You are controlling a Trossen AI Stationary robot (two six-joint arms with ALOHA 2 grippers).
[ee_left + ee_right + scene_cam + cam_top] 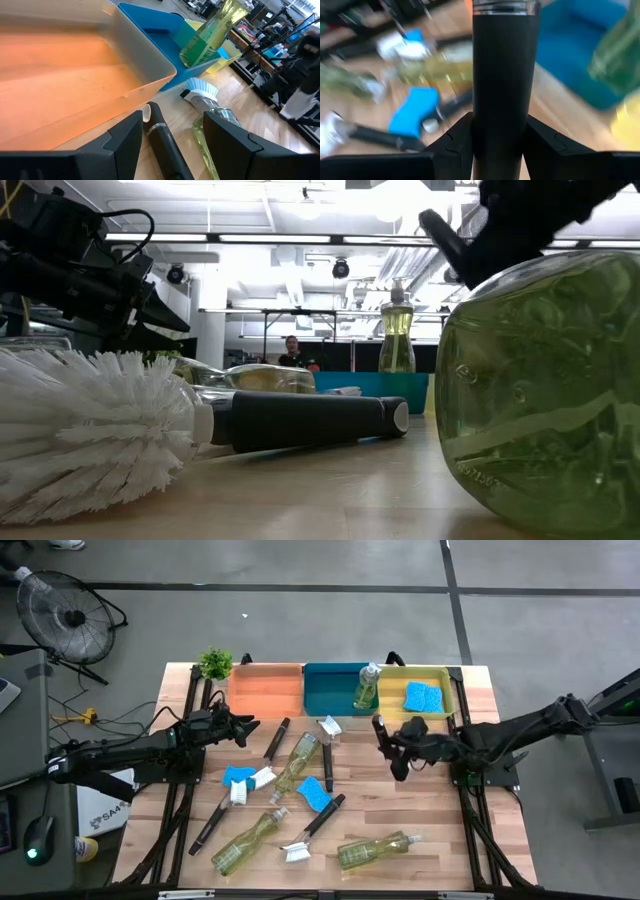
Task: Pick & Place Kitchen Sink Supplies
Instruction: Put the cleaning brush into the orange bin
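Near the back of the counter (440, 830), in front of the yellow bin (452, 690), your right gripper (392, 748) is hanging with its fingers (455, 137) clamped on the dark handle of a black brush (502, 75), and that handle is filling the middle of the right wrist view, standing straight up between the two fingers. Over on the other side, your left gripper (240, 727) is hovering just in front of the orange bin (265, 690), its fingers (125, 137) standing partly apart with nothing between them; through the gap you are looking down at another brush handle (162, 137) lying on the wood beside the base end of a bottle. In the teal bin (335, 690) one bottle of yellow-green liquid (366, 687) is leaning against the wall it shares with the yellow bin, and two blue sponges are lying inside the yellow bin. The rest of the supplies are lying scattered across the middle and front of the counter: three more bottles on their sides (300, 760) (250, 838) (375, 850), two blue sponges (238, 777) (313, 793), and several brushes (312, 830) among them. A small green plant (215, 663) is standing at the back corner beside the orange bin, and a person (291, 352) is showing far off in the room in the low view.
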